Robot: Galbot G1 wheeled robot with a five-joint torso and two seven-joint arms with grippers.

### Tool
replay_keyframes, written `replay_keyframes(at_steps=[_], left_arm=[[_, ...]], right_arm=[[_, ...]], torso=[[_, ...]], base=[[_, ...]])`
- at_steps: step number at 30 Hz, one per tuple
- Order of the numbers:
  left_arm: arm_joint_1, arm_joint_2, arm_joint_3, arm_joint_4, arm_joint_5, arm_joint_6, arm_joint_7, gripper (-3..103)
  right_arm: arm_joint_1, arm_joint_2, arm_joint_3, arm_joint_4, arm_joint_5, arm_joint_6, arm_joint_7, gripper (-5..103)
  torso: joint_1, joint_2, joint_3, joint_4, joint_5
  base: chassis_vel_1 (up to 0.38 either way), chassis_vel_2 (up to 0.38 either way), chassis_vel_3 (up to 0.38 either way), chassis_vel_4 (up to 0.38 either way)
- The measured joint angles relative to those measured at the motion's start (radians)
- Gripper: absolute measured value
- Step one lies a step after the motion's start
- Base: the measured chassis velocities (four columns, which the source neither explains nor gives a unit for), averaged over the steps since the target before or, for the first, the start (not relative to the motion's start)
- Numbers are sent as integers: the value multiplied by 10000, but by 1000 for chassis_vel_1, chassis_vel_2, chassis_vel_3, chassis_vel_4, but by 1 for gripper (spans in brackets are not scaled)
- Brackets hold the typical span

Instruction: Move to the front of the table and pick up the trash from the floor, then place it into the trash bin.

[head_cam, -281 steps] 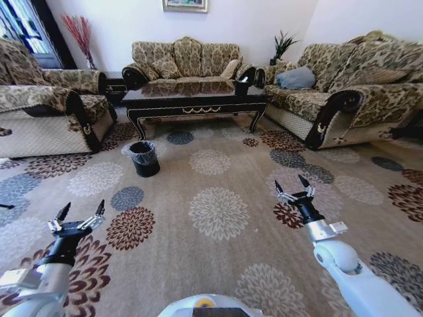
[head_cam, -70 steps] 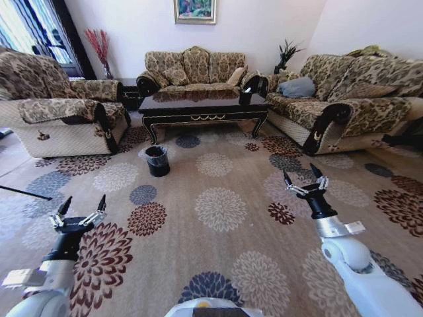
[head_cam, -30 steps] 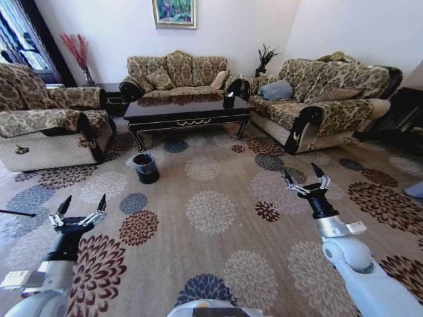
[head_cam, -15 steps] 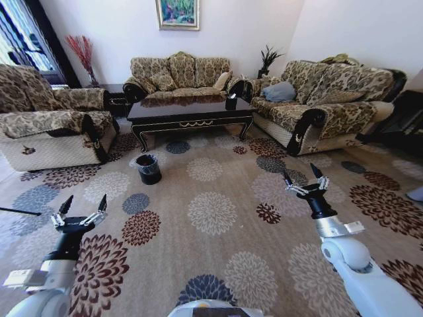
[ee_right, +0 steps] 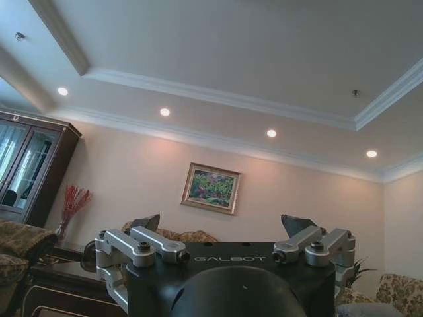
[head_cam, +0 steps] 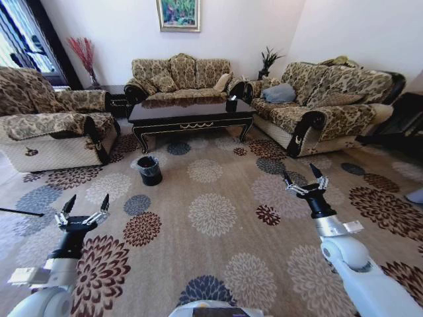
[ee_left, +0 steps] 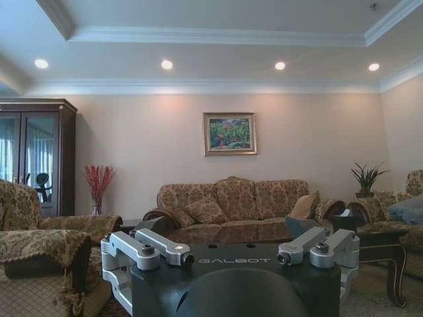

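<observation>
Where carpet meets table, round black bag-lined trash bin

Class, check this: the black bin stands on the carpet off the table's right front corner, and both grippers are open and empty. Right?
Not quite. The head view shows the bin on the carpet off the left front corner of the table, not the right. The rest holds: the left gripper and right gripper are open and empty.

glossy dark wood table, seemingly plastic-lined bin
</observation>
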Motion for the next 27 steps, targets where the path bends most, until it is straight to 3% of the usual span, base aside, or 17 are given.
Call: replay_keyframes(at_steps=[27], left_arm=[[46,-14,-63,-54,-9,11,78,100]], right_arm=[[26,-3,5,2,13,14,-2,100]], torso=[[458,1074,614,0,0]], base=[[0,0,0,0]])
